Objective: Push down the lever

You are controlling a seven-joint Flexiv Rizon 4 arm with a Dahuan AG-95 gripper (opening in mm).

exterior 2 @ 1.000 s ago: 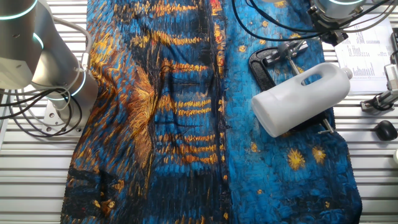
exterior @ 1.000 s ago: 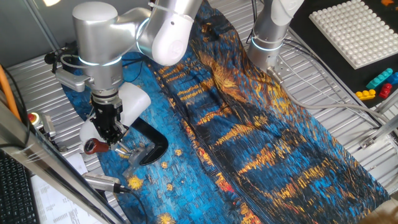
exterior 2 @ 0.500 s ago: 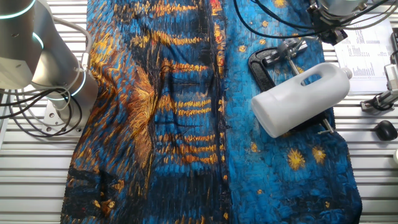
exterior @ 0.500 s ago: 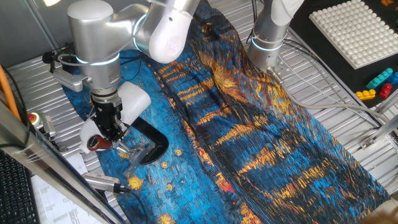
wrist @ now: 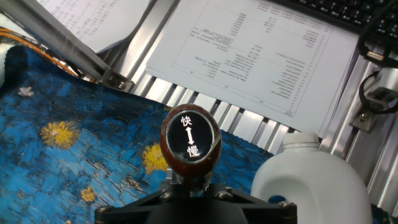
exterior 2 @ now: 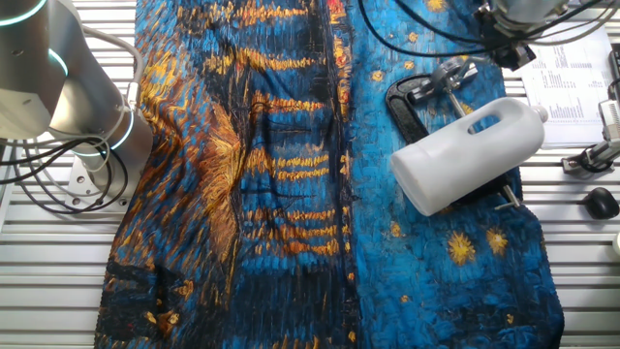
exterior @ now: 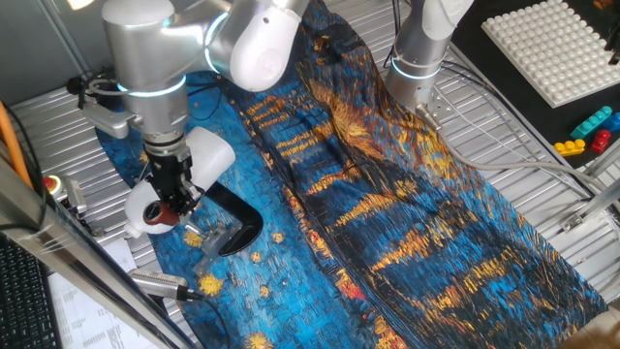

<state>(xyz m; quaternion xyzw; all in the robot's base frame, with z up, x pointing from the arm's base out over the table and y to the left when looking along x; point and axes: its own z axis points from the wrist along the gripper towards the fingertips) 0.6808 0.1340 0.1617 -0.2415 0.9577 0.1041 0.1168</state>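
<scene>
Gripper (exterior: 172, 207) sits right at the lever (wrist: 190, 145) knob; open or closed, can't tell. Lever stands beside the white jug (exterior 2: 469, 152) on the blue cloth (exterior: 387, 213). Push straight along its arc, stay centred on knob so it won't slip off.

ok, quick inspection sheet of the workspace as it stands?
Surface: slatted metal table under a blue-and-orange painted cloth.
Job's things: lever knob, reddish-brown, beside the white jug.
Clutter: printed sheet, white studded board, toy bricks.
Gripper: at the knob; jaws' state cannot be told.
Cables: black leads near the jug; more beside the grey arm base.
Surroundings: keyboard beyond the sheet.
</scene>
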